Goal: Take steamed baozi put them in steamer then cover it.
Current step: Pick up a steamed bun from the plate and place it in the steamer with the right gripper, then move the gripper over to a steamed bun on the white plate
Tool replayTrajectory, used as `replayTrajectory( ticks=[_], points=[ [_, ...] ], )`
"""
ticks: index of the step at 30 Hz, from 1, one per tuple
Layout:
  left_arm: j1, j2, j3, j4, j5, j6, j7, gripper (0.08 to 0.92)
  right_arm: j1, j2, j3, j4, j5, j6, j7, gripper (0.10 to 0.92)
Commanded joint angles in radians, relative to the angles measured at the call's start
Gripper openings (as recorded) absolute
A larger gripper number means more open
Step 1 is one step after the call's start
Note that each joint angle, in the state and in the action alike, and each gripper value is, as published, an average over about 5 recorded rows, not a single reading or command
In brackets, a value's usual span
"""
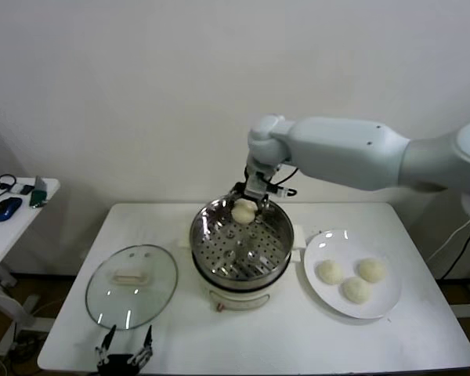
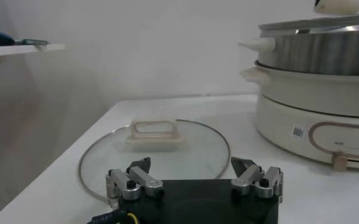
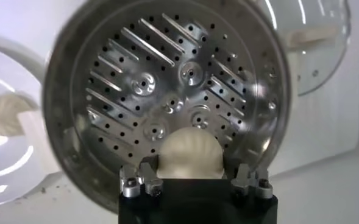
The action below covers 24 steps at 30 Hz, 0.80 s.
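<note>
1. Nearest the head camera, at the bottom left of the frame, we see our left pincer (image 1: 125, 350) parked at the front edge of the white worktop (image 1: 243, 337), its fingers (image 2: 138, 175) spread apart and holding nothing.
2. Just behind it, the cover (image 1: 131, 286) lies flat on the worktop, its cream handle facing up.
3. At the centre of the frame stands the steamer (image 1: 241, 252), uncovered, its perforated tray bare.
4. Our right arm reaches in from the upper right, and our right pincer (image 1: 246, 205) hangs over the steamer's far rim.
5. That pincer is clamped on one baozi (image 1: 244, 211); in the right wrist view the bun (image 3: 188, 153) sits between the fingers, above the tray and apparently not touching it.
6. At the right of the frame, beside the steamer, we see a white plate (image 1: 380, 307) carrying three remaining baozi (image 1: 355, 289) clustered together.
7. At the far left edge, a side table (image 1: 16, 227) holds a blue mouse (image 1: 7, 208).
</note>
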State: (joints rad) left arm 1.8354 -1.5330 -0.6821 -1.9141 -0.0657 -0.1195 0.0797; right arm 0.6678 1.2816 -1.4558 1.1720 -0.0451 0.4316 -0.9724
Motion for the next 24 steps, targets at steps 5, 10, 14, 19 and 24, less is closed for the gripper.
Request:
replayTrajectory(
  ticks=[5, 10, 14, 19, 24],
  points=[
    [0.004, -0.002, -0.002, 0.002, -0.004, -0.006, -0.003, 0.823, -0.175, 0.122, 0.022, -0.282, -0.105, 0.146, 0.001, 0.696],
    [0.001, -0.003, -0.003, 0.006, -0.003, -0.006, -0.006, 0.823, -0.177, 0.133, 0.018, -0.307, -0.077, 0.162, 0.011, 0.696],
    [0.000, -0.004, -0.002, 0.003, -0.001, -0.006, -0.009, 0.823, -0.173, 0.138, 0.052, -0.334, -0.082, 0.189, 0.044, 0.700],
    [0.003, -0.003, 0.001, -0.004, 0.009, -0.007, -0.010, 0.823, -0.034, 0.086, 0.006, -0.248, 0.113, 0.179, 0.017, 0.784],
    [0.003, -0.004, 0.007, -0.012, 0.021, -0.006, -0.008, 0.823, 0.245, -0.037, -0.228, -0.041, 0.563, 0.063, -0.082, 0.821]
  ],
)
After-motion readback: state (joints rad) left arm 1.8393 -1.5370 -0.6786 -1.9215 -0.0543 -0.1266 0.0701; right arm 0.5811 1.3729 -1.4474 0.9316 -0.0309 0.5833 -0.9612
